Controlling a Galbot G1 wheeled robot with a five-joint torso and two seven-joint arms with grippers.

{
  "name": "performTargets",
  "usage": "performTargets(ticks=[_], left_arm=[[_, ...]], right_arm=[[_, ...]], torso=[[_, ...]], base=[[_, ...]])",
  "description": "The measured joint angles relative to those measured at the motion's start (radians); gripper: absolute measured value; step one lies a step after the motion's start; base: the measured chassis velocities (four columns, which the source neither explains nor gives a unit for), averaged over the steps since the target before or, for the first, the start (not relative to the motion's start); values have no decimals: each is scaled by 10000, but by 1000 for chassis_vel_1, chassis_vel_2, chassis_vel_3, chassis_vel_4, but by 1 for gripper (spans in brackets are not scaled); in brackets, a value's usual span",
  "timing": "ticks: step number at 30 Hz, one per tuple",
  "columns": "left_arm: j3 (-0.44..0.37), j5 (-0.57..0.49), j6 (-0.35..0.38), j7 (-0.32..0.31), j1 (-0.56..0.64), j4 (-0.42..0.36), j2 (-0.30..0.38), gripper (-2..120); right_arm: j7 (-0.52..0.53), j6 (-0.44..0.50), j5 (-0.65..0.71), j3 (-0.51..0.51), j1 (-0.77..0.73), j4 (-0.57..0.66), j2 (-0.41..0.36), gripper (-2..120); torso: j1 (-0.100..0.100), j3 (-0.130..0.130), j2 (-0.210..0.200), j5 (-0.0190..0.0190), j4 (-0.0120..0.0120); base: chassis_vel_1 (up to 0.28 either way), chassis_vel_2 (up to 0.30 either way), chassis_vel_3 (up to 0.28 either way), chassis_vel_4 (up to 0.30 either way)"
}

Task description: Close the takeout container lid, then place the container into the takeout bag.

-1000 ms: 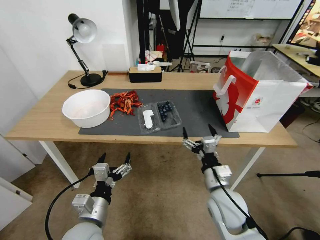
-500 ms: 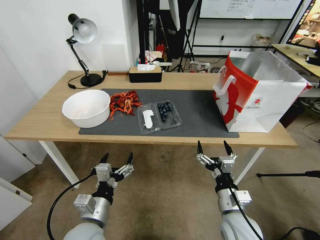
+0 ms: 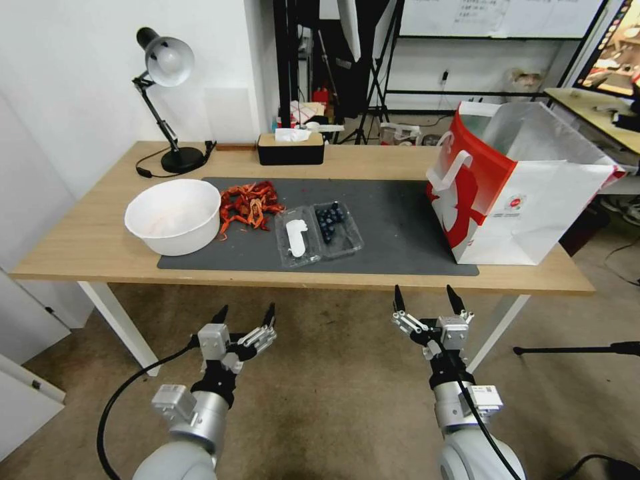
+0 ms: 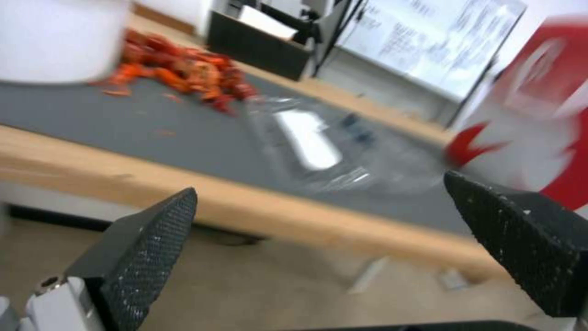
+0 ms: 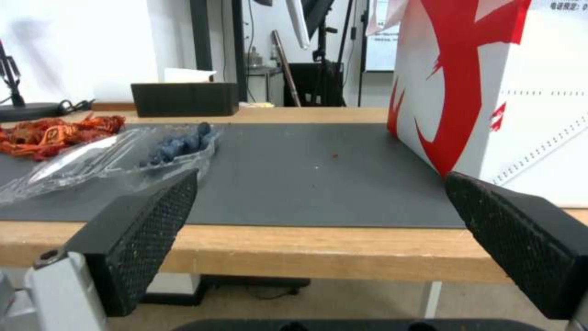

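On your desk [image 3: 80,247], item one: the takeout container [image 3: 338,229], lying open on the dark mat [image 3: 400,220] near its front edge, with dark blue berries in the half toward the bag. Item two: the lid [image 3: 297,243], folded flat on the mat beside the berry half and joined to it along the hinge, white oblong sticker facing up. Item three: the takeout bag [image 3: 513,193], red and white, standing upright at the right end of the mat with its mouth open, silvery lining showing and a white strap handle hanging on the side that faces the container; bag and container sit well apart with bare mat between them. Item four: a white bowl [image 3: 173,217] at the mat's left end, with a pile of red crayfish [image 3: 248,203] between it and the lid. Item five: a black tissue box [image 3: 291,148] and a desk lamp [image 3: 163,100] along the back of the desk. Your left tool [image 3: 244,319] is held out before the desk's front edge, a little above the table top, in front of the bowl and lid, fingers spread wide and holding nothing. Your right tool [image 3: 427,300] is held just off the front edge, a little above the table top, between container and bag, fingers likewise spread wide and empty.
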Motion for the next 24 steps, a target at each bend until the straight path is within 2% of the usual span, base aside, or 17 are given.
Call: performTargets(ticks=[2,3,4,6,8,9,10,12,18,20,22,24], left_arm=[[135,-1262,327,-212,-332,-284,140,100],[244,-2394,529,-497,-632,-560,223,100],[244,-2394,529,-497,-632,-560,223,100],[378,-4303,742,-1301,-1044,-1054,239,100],[411,-5698,971,-2052,-1318,-1431,166,100],[411,-5698,971,-2052,-1318,-1431,166,100],[474,-6264,1069,-2431,-1554,-1553,133,100],[752,-6799,1143,-2811,-2074,-1538,154,100],[1336,-7308,1056,-3117,-2890,-1091,200,100],[1787,-7393,891,-3269,-3450,-606,163,100],[1910,-7398,842,-3318,-3613,-443,140,100],[2358,-7464,691,-3558,-4298,170,34,100]], right_arm=[[-5,-5,-28,5,-56,4,-13,100],[-7,-17,-44,-28,-64,2,-39,100],[-7,-17,-44,-28,-64,2,-39,100],[-12,-96,-43,-223,121,-101,-153,100],[-18,-184,-6,-430,354,-229,-299,100],[-18,-184,-6,-430,354,-229,-299,100],[-27,-209,13,-511,438,-290,-388,100],[-35,-210,17,-507,387,-321,-448,100],[-46,-181,12,-371,150,-249,-451,100],[-48,-156,-13,-316,19,-201,-431,100],[-48,-150,-28,-305,-10,-193,-422,100],[-48,-136,-81,-281,-86,-178,-389,100]], torso=[[1,0,0,1,-1],[1,0,0,1,-4],[1,0,0,1,-4],[0,0,0,3,-2],[1,1,0,2,2],[1,1,0,2,2],[1,1,0,6,8],[1,0,-1,0,0],[1,0,0,2,-1],[0,1,0,1,-1],[-2,1,-1,1,0],[-1,1,-1,1,0]], base=[[0,0,0,0],[0,0,0,0],[0,0,0,0],[0,0,0,0],[0,0,0,0],[0,0,0,0],[0,0,0,0],[0,0,0,0],[0,0,0,0],[0,0,0,0],[0,0,0,0],[0,0,0,0]])
